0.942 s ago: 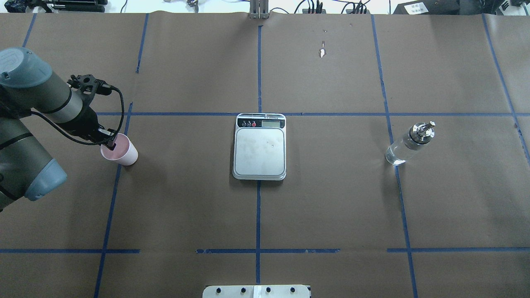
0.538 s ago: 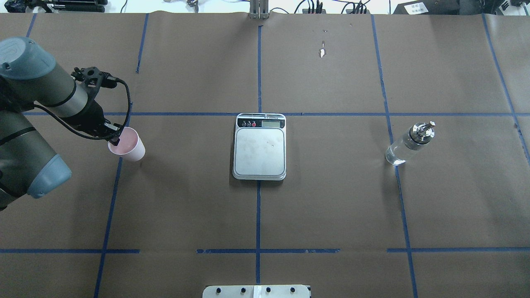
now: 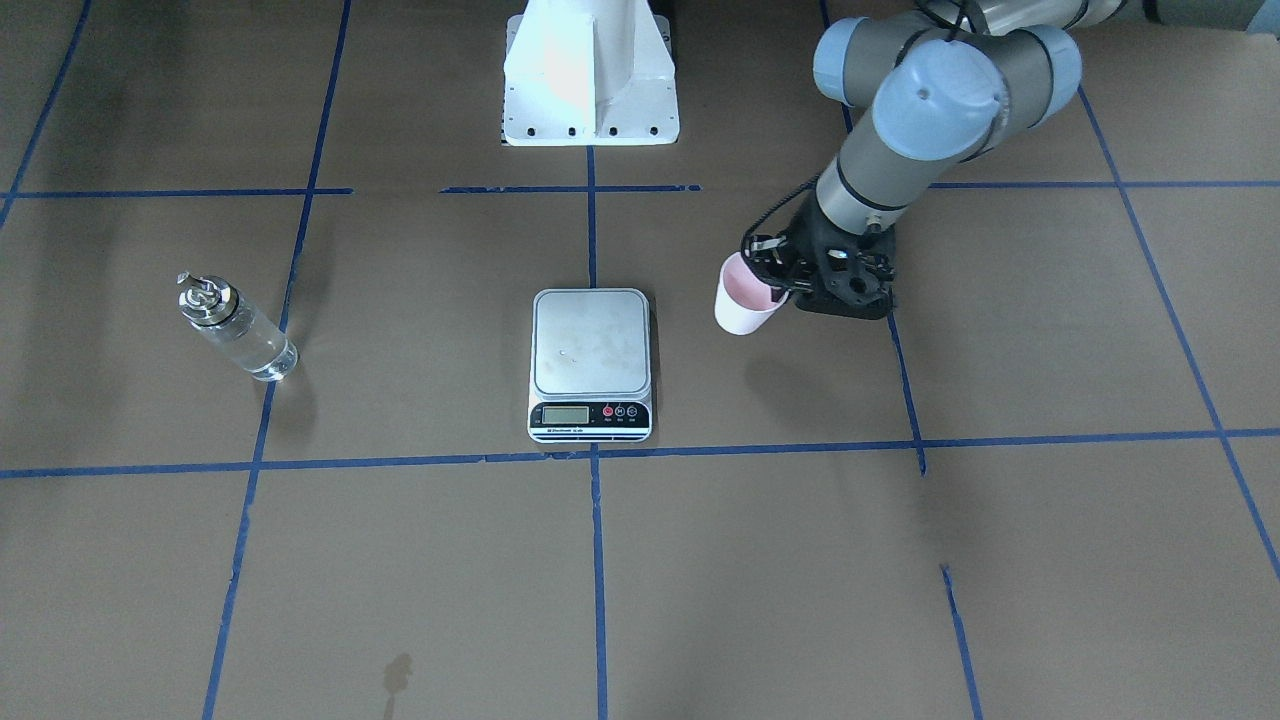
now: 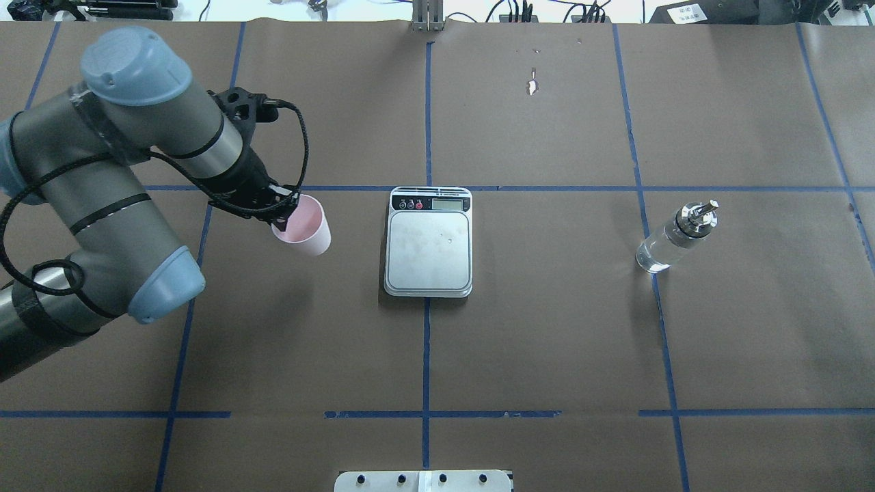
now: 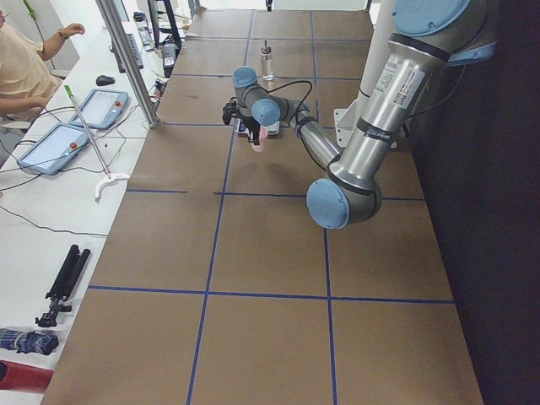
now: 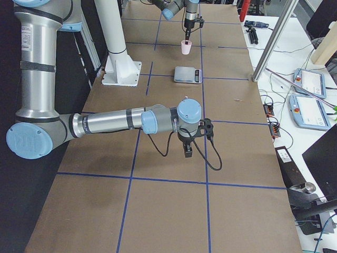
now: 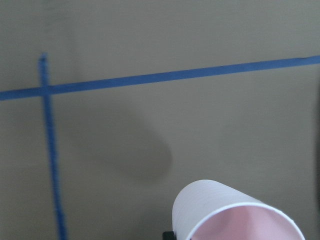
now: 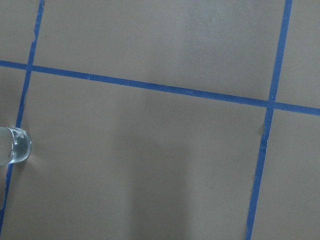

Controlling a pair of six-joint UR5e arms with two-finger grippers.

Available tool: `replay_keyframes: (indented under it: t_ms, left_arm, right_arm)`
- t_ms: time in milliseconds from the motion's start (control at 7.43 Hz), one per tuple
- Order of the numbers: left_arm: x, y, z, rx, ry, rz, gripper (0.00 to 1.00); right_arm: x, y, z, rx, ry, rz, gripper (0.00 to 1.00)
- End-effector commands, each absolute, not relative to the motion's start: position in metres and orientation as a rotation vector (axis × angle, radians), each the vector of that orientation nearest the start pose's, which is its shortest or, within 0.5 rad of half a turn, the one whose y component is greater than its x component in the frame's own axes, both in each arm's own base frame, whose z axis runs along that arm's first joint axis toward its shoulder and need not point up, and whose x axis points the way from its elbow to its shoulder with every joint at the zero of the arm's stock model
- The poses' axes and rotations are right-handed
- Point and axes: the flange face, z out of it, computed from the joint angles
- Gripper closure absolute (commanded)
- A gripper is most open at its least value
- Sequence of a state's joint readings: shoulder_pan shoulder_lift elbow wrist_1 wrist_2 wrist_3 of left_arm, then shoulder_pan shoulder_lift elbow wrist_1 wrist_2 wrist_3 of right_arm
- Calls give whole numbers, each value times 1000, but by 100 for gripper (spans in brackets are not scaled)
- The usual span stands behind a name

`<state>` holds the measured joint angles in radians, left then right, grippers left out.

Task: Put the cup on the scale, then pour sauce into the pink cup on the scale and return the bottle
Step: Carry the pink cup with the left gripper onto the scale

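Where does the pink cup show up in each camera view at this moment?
Front-facing: cup just right of the scale.
Overhead: cup left of the scale, gripped by the left hand.
Exterior left: cup upper centre, small.
Exterior right: cup top centre, beyond the scale.
Left wrist: cup at the bottom edge, right of centre.
Right wrist: not in view.
Shared landmark: the scale.
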<state>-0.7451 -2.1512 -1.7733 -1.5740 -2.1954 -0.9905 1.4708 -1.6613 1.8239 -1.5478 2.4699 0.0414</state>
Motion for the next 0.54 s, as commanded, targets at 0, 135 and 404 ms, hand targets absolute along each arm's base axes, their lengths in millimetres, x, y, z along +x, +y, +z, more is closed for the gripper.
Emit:
replay_keyframes:
  t_ms: [0, 135, 404]
  left_arm:
    - [490, -476, 177, 35, 939, 54, 100]
    - [513, -476, 170, 32, 923, 44, 100]
    - [536, -482, 154, 26, 940, 40, 100]
  right_arm:
    - [9, -461, 565, 109, -908, -139, 0]
    - [9, -461, 565, 109, -908, -139, 0]
    - [9, -461, 565, 108, -910, -138, 0]
